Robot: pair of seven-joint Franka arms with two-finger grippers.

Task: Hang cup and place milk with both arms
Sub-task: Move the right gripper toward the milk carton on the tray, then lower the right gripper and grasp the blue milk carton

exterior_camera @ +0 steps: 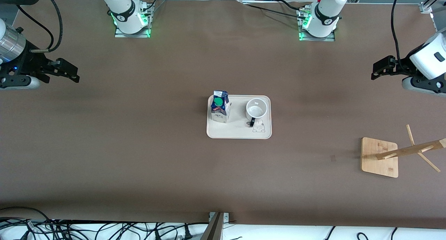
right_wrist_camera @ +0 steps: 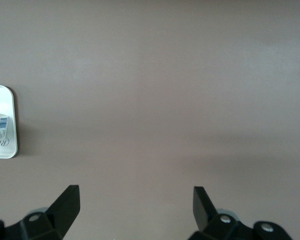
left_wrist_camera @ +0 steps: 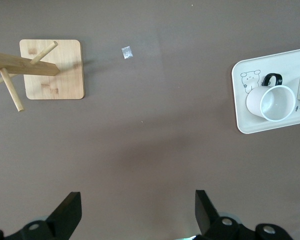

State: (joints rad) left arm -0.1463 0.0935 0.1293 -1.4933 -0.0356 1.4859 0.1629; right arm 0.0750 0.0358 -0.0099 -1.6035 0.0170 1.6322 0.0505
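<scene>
Your left gripper [exterior_camera: 378, 69] and right gripper [exterior_camera: 69, 72] hover spread and empty over bare table at either end. Between them, on a cream tray [exterior_camera: 239, 132], stand the mug [exterior_camera: 256, 109], rigid and breakable, and the light milk carton [exterior_camera: 220, 107]; pinch the mug's rim, squeeze the carton's sides gently.

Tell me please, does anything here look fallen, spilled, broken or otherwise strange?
Nothing stands out. The milk and the cup stand upright on the tray, no spill visible. The wooden rack stands on its base. The left gripper and right gripper wait open over bare table.
</scene>
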